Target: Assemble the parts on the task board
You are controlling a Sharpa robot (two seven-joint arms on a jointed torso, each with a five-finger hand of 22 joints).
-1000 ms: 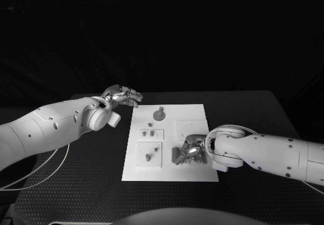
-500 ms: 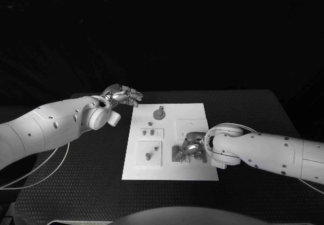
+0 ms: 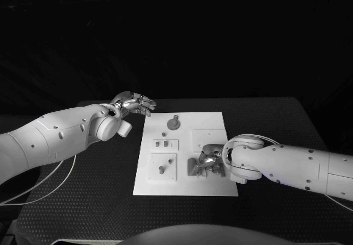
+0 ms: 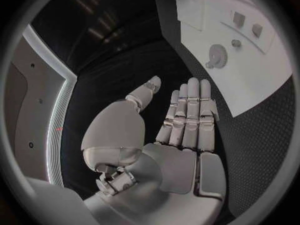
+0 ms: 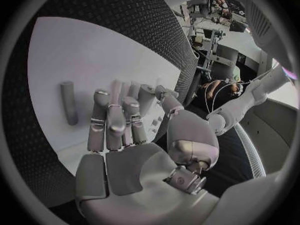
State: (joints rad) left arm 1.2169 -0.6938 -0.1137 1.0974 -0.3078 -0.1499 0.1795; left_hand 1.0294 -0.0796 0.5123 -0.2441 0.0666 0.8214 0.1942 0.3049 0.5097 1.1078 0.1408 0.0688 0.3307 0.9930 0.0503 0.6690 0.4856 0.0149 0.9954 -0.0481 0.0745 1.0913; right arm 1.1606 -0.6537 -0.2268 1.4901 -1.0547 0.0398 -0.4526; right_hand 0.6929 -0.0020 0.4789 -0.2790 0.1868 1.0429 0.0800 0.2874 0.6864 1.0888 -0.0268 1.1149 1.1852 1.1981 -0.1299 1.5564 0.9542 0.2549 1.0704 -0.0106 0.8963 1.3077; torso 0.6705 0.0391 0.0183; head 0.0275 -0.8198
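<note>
Task board: we see the white task board (image 3: 184, 153) in the middle of the black table (image 3: 279, 127), its long axis running away from the robot.
Parts: a round part (image 3: 173, 124) sits at the far end; small parts (image 3: 166, 145) stand mid-board.
Peg: a peg (image 5: 69, 103) lies on the board just beside the right fingers.
Left hand: the left hand (image 3: 134, 104) hovers off the far left corner, fingers straight, holding nothing.
Right hand: the right hand (image 3: 206, 164) rests over the near right area; we cannot tell whether it grips anything.
</note>
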